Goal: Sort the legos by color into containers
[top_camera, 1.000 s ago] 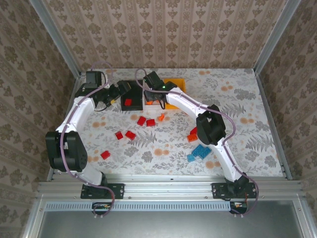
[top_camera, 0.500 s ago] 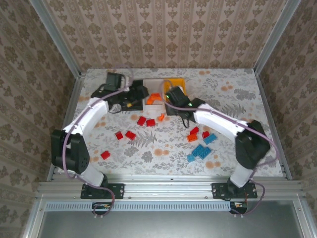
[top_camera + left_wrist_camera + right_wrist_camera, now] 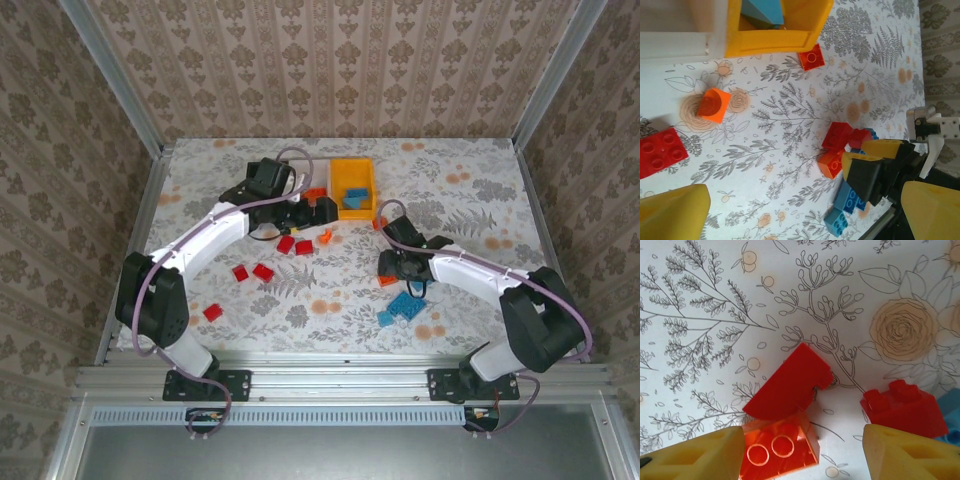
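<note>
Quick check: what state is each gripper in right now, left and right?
Left gripper: open, holding nothing.
Right gripper: open, with a small translucent orange studded brick lying between its fingers, not gripped.

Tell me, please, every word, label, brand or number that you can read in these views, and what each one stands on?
There is no readable text in these views.
On the orange brick, the studs show plain rings, and no lettering is legible.
On the orange-yellow bin, no label or mark can be seen.
</note>
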